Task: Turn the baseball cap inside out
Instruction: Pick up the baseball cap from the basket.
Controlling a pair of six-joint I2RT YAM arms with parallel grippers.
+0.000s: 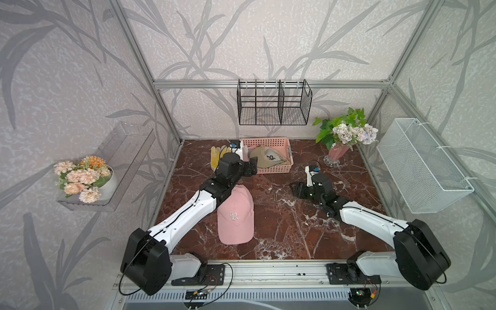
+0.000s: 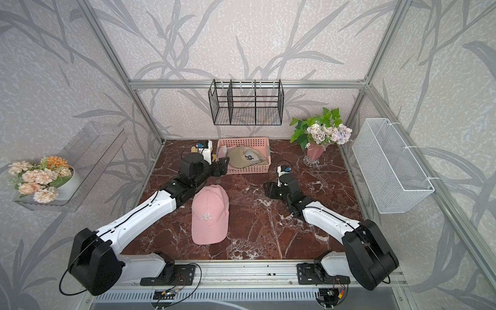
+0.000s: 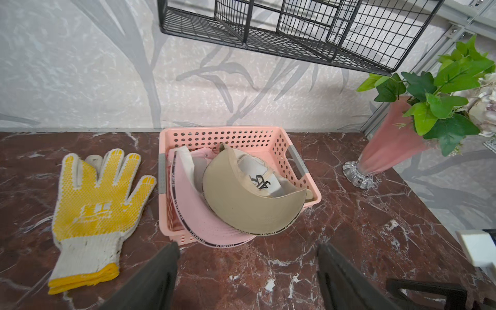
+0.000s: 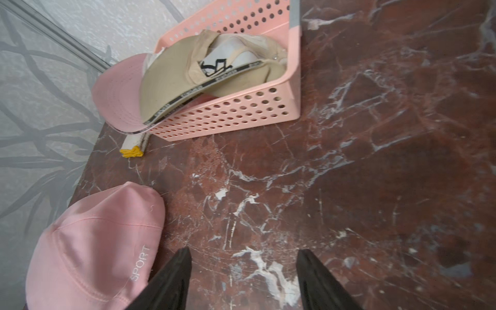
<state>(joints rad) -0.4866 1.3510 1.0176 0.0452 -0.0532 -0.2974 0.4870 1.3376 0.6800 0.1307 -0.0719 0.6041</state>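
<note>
The pink baseball cap [image 1: 236, 214] [image 2: 210, 214] lies on the marble table near the front middle. Its crown bulges up, an embroidered "R" shows on top, and its brim points toward the front edge. In the right wrist view the cap [image 4: 94, 241] shows "SPORT" on its side, just beside one finger. My left gripper [image 1: 252, 165] [image 3: 248, 245] stands open over bare table in front of the pink basket, with nothing between its fingers. My right gripper [image 1: 296, 188] [image 4: 244, 251] is open above bare marble to the right of the cap, holding nothing.
The pink basket [image 1: 288, 150] [image 3: 220, 130] at the back holds a tan cap [image 3: 241, 206] on top of another pink cap. A yellow glove [image 3: 96, 201] lies to its left. A flower vase [image 1: 338, 155] stands back right. A black wire rack [image 1: 273, 107] hangs on the back wall.
</note>
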